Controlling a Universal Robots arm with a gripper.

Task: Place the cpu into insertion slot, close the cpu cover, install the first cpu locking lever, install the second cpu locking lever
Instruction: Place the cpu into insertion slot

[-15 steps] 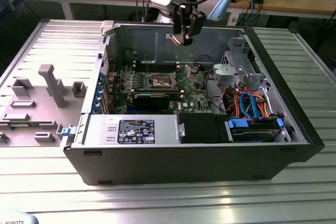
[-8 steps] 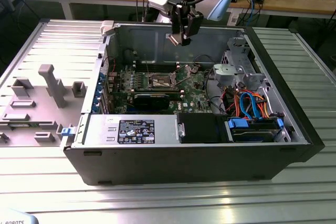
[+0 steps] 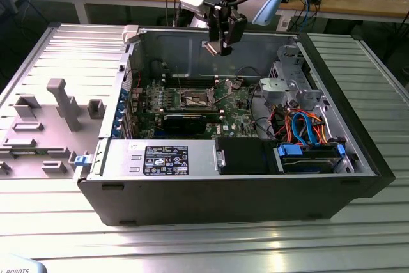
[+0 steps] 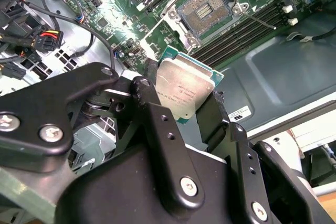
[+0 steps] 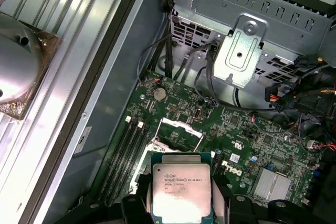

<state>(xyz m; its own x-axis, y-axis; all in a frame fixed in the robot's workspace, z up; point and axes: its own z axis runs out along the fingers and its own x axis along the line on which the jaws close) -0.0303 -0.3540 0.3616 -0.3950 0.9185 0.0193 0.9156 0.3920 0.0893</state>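
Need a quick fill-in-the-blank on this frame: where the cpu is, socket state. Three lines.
1. The cpu is clamped between the gripper's ___.
2. The insertion slot is ___, with no chip seated in it.
3. In the exterior view the gripper hangs ___ the motherboard, not touching it.

Missing words: jaws; empty; above.

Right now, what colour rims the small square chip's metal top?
Green, around the silver-grey cpu; shows best in the second wrist view.
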